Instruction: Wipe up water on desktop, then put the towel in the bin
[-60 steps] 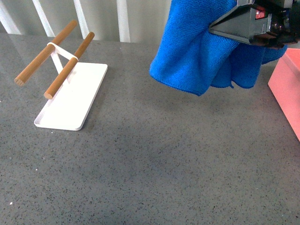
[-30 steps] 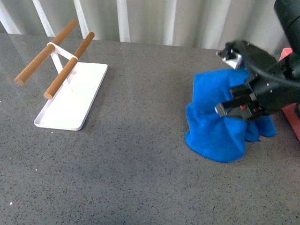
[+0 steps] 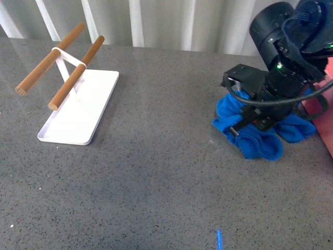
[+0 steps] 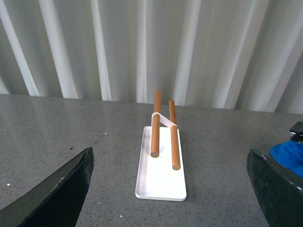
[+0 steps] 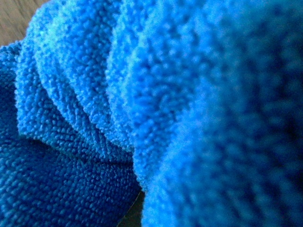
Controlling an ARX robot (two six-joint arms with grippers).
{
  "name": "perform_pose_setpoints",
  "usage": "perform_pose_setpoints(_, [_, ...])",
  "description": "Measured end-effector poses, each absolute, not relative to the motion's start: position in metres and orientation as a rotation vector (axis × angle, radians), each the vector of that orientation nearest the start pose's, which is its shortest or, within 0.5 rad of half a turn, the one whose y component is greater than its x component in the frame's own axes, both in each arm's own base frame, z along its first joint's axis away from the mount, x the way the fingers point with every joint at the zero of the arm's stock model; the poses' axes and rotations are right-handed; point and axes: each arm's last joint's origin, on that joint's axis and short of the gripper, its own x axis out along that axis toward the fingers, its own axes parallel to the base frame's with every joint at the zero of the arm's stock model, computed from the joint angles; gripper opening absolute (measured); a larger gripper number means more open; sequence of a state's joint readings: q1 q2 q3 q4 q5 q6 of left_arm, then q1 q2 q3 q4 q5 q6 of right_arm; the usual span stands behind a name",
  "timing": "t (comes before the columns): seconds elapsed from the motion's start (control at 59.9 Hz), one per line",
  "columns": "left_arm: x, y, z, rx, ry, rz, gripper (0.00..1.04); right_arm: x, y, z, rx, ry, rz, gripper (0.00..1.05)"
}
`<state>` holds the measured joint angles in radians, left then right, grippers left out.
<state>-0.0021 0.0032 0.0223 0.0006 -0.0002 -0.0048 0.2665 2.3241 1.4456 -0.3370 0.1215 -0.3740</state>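
The blue towel (image 3: 258, 145) lies bunched on the speckled dark grey desktop (image 3: 156, 182) at the right. My right gripper (image 3: 258, 122) is shut on the towel and presses down into it; its fingers are hidden by the arm and the cloth. The right wrist view is filled with towel folds (image 5: 142, 94). A strip of the salmon-pink bin (image 3: 327, 112) shows at the right edge, just beyond the towel. My left gripper (image 4: 169, 152) is open and empty above the desktop, facing the tray; the towel's edge (image 4: 289, 153) shows beside its far finger. I cannot make out any water.
A flat white tray (image 3: 88, 120) with two wooden bars (image 3: 75, 70) stands at the back left; it also shows in the left wrist view (image 4: 158, 189). White corrugated panels stand behind the desktop. A small blue streak (image 3: 219, 239) shows near the front edge.
My right arm has come down and to the right with the towel. The towel hung in the air a second ago and now sits bunched on the desktop next to the bin.
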Motion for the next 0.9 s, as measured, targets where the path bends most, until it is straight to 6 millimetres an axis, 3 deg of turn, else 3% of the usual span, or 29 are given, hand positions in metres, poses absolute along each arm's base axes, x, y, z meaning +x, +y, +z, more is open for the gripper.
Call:
perform_pose_setpoints(0.117, [0.097,0.000,0.171,-0.005,-0.019,-0.002,0.98,0.422,0.139,0.060,-0.549,1.133,0.422,0.04])
perform_pose_setpoints(0.2, [0.096,0.000,0.171,-0.005,-0.020,-0.002,0.98,0.411,0.164,0.062,-0.544,1.123,0.501,0.04])
perform_pose_setpoints(0.334, [0.097,0.000,0.171,-0.005,-0.019,-0.002,0.98,0.386,0.180,0.064,-0.549,1.138,0.575,0.04])
perform_pose_setpoints(0.434, [0.096,0.000,0.171,-0.005,-0.020,-0.002,0.98,0.367,0.163,0.066,-0.545,1.167,0.558,0.04])
perform_pose_setpoints(0.651, [0.096,0.000,0.171,-0.005,-0.020,-0.002,0.98,0.335,0.102,0.066,-0.525,1.256,0.471,0.04])
perform_pose_setpoints(0.768, [0.096,0.000,0.171,-0.005,-0.020,-0.002,0.98,0.337,0.084,0.066,-0.512,1.265,0.435,0.04])
perform_pose_setpoints(0.901, [0.096,0.000,0.171,-0.005,-0.020,-0.002,0.98,0.348,0.081,0.073,-0.493,1.213,0.431,0.04])
